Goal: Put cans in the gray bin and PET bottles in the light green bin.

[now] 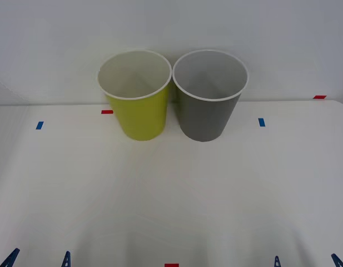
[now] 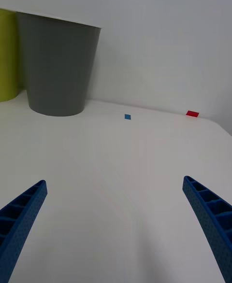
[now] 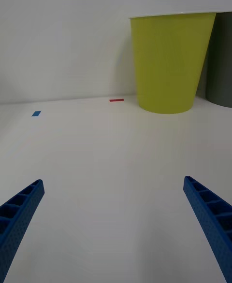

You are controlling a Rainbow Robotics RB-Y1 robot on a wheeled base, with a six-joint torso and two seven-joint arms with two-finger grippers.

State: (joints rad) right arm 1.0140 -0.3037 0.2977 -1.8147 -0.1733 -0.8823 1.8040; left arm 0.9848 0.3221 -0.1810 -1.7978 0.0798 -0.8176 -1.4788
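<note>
The light green bin (image 1: 139, 105) stands upright at the far side of the white table (image 1: 171, 194), the gray bin (image 1: 209, 103) just beside it (rims nearly touching). Well short of the gray bin, the left gripper (image 1: 38, 260) and right gripper (image 1: 307, 261) hover at the table's near edge, fingers spread, holding nothing.

Item: tall yellow-green tapered bin (image 1: 139, 114) with a white rim, apparently plastic or coated card; the outside is smooth and matt, the inside white and plain.

Item: dark gray tapered bin of the same make (image 1: 206, 114), its wall matt and even, its inside pale.

Item: white bench (image 1: 171, 189), smooth with a faint satin sheen, bearing small flat tape marks in red (image 1: 107, 112) and blue (image 1: 262, 122).

Item: my left fingers (image 3: 208, 215) and my right fingers (image 2: 210, 215), blue ribbed plastic with an open lattice, matt, spread wide.
</note>
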